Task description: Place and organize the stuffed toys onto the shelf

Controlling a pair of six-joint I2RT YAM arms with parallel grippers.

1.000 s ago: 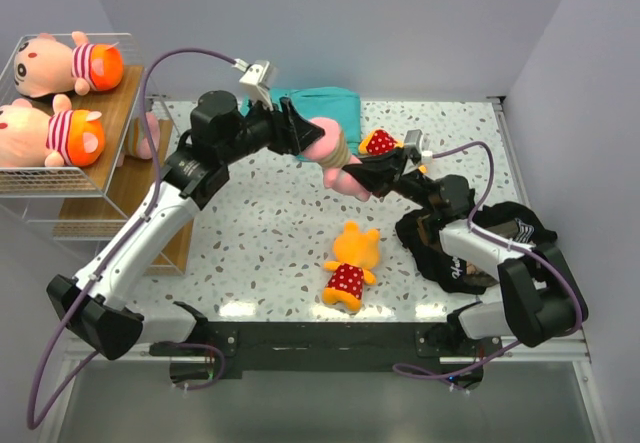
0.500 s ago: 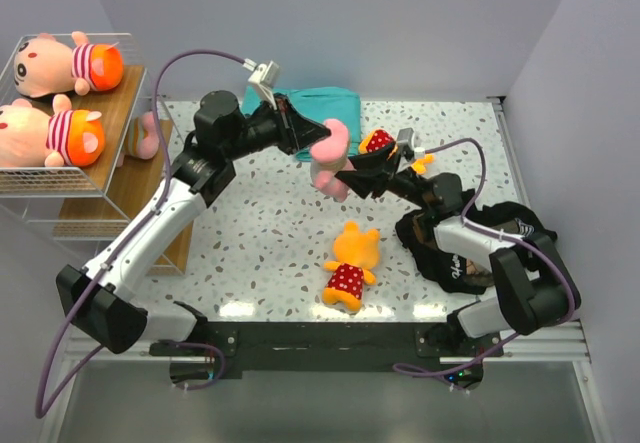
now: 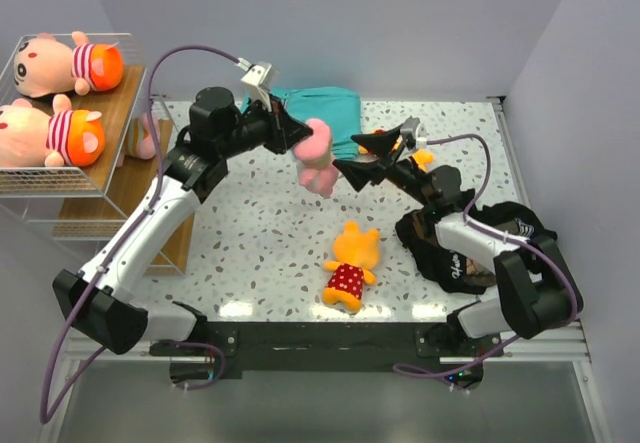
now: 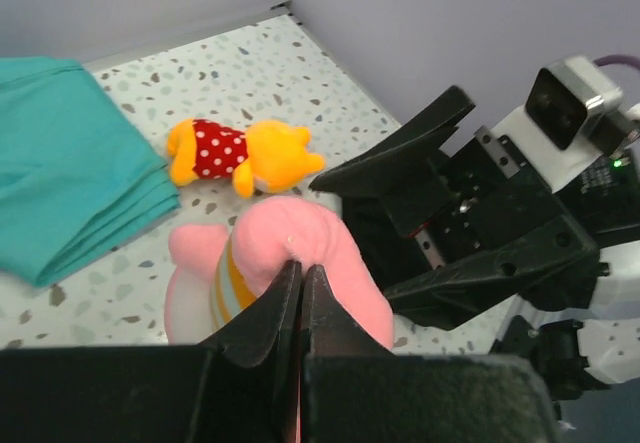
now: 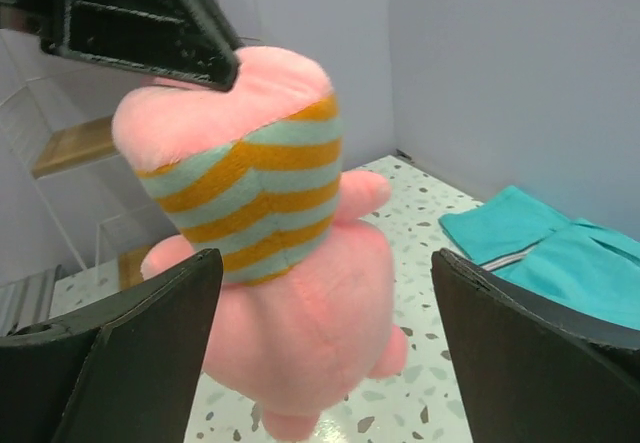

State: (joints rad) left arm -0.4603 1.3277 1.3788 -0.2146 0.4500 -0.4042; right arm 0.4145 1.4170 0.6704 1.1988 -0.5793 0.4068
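Grip looks thin: the left claw (image 3: 302,140) pinches only a fold of the pink striped toy (image 3: 316,163), which hangs above the tabletop (image 3: 260,233). The right claw (image 3: 372,149) stands spread beside it, not touching. Swing it slowly left to the shelf (image 3: 118,108) and set it down before letting go.

Pale lilac walls (image 3: 330,23) — white speckled tabletop (image 3: 260,243) — soft, even light.

Left tool (image 4: 300,273) clamped shut, arm raised; right tool (image 3: 372,146) spread wide (facing left tool).
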